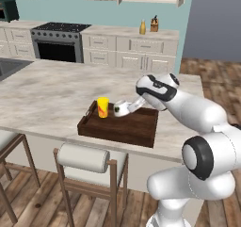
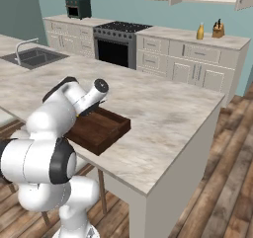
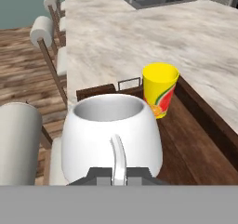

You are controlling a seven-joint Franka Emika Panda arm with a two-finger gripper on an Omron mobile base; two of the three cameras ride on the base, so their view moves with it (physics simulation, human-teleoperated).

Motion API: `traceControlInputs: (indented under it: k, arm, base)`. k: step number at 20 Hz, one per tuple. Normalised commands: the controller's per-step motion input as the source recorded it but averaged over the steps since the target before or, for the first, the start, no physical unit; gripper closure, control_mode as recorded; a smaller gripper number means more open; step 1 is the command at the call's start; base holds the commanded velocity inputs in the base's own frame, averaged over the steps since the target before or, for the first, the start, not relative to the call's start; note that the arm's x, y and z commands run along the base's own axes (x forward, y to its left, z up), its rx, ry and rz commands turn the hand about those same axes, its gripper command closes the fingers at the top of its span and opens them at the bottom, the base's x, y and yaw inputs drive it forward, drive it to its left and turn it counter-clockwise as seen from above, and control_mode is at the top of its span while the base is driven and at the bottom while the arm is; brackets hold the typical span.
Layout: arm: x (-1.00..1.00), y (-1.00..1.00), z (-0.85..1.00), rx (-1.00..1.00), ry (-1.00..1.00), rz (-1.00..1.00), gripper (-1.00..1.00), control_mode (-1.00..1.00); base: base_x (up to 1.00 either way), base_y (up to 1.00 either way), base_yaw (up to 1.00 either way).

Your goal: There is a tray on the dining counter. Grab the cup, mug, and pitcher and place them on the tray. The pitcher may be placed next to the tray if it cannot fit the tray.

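The tray (image 1: 123,125) is dark brown wood, rectangular with low raised edges, lying near the front edge of the dining counter (image 1: 47,92), whose top is beige marbled stone; the cup (image 1: 103,107), a yellow handleless tumbler with a red-orange mark, stands upright in the tray's far left corner; the mug (image 1: 121,109), squat and white, sits just beside it over the tray, handle toward the arm; the pitcher (image 1: 142,28), mustard-yellow and narrow-necked, stands upright on the far wall counter.

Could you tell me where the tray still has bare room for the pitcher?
The tray is bare across its near and right part. Its far left corner is crowded: the cup stands there, with the mug just to its right.
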Motion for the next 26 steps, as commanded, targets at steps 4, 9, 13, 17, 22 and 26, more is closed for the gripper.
traceControlInputs:
  k: [4,9,13,17,22,26]
  arm:
    - [0.00,0.02,-0.23,0.00,0.01,0.07,1.00,-1.00]
    - [0.00,0.09,-0.32,0.00,0.00,0.06,1.00,-1.00]
    - [0.00,0.14,-0.30,0.00,0.00,0.03,1.00,-1.00]
    - [0.04,0.16,-0.19,0.00,0.00,0.02,1.00,-1.00]
    - [0.14,0.06,-0.09,0.00,0.00,0.01,1.00,-1.00]
    - [0.22,0.00,-0.03,0.00,0.00,0.00,1.00,-1.00]
  base:
    - [0.00,0.00,0.00]
    - [0.00,0.00,0.00]
    - [0.00,0.00,0.00]
    - [0.00,0.00,0.00]
    - [0.00,0.00,0.00]
    - [0.00,0.00,0.00]
